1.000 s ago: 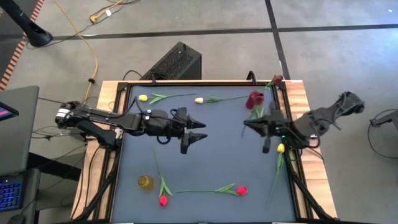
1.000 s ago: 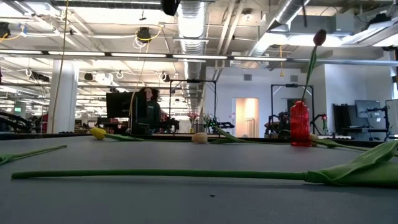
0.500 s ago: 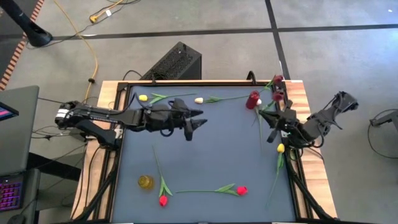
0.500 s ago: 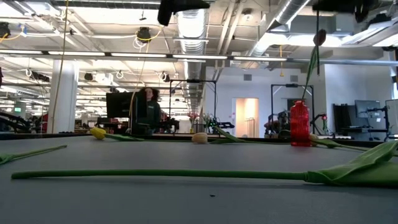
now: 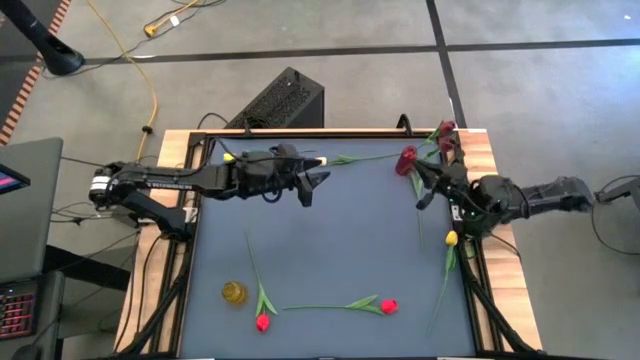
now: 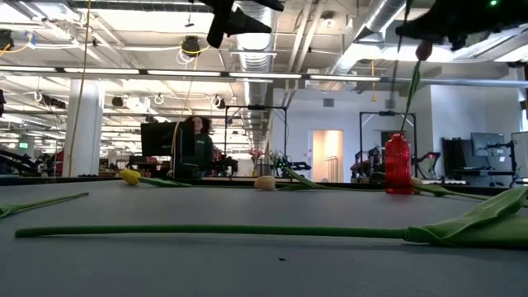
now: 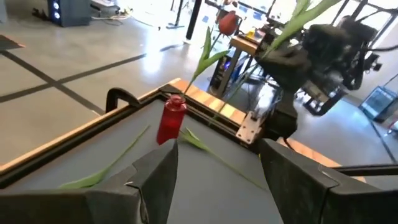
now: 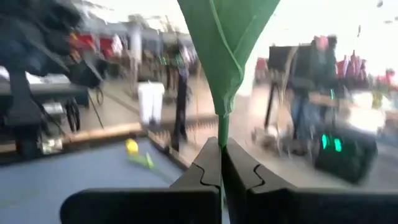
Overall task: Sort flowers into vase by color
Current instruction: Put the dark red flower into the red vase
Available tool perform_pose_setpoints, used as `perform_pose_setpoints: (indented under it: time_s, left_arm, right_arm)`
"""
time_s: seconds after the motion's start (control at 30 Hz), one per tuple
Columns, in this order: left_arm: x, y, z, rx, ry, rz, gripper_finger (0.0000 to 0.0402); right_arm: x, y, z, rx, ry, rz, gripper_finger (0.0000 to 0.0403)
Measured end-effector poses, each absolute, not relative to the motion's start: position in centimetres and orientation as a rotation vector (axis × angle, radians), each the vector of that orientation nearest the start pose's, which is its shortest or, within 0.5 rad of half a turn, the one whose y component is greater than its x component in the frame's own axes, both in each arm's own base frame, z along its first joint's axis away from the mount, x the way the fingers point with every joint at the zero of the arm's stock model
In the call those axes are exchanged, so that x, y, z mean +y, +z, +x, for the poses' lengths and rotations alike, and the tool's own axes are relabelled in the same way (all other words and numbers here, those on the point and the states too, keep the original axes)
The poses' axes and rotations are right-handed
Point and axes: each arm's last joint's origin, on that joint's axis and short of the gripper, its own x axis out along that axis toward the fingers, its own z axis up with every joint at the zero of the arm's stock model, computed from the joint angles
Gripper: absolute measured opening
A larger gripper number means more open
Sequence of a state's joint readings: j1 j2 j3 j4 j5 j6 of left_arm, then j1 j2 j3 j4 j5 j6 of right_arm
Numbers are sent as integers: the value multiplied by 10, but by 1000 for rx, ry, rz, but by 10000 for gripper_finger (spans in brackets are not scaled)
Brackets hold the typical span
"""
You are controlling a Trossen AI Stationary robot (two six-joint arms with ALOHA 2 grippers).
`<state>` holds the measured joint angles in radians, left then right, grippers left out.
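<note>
My right gripper (image 5: 424,194) is at the table's right side, near the red vase (image 5: 405,160), shut on a tulip's green stem (image 8: 219,127). The tulip's dark red head (image 5: 447,148) shows beside the vase. Another dark red tulip (image 6: 423,51) stands with its stem in that vase (image 6: 397,163). My left gripper (image 5: 312,187) hovers open above the table's far middle with nothing in it, looking toward the vase (image 7: 171,121). Loose tulips lie flat on the table: yellow (image 5: 230,157), white (image 5: 320,160), red (image 5: 262,322), red (image 5: 388,306) and yellow (image 5: 451,238). My right gripper pinches the tulip's stem (image 8: 219,132) between its two fingers, just below a broad leaf (image 8: 227,37). The fingers come about level from the table's right side and lie across the stem. The tulip is lifted clear and roughly upright, its lower stem (image 5: 419,220) hanging below the fingers.
A small yellow vase (image 5: 233,292) stands near the front left. The table's raised frame (image 5: 300,131) runs round the dark mat. A black box (image 5: 280,100) sits on the floor behind the table. A person (image 6: 198,148) stands far off in the room.
My right gripper has drawn back toward the table's right edge, sunk and tipped nearer level, staying shut on the tulip. The tulip's head has swung out past the red vase toward the far right corner. My left gripper has swung toward the far edge, still open.
</note>
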<state>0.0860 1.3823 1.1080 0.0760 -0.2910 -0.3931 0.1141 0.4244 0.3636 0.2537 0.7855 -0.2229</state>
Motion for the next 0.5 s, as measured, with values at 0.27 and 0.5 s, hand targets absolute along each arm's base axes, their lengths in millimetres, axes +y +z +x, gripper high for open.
perform_pose_setpoints:
  time_s: [0.27,0.5]
  left_arm:
    - [41,331,313,180,364,-339,217]
    - [41,328,313,212,369,-332,217]
  right_arm:
    - [-29,265,116,-68,-760,-218,25]
    - [-46,263,117,-6,-880,-289,25]
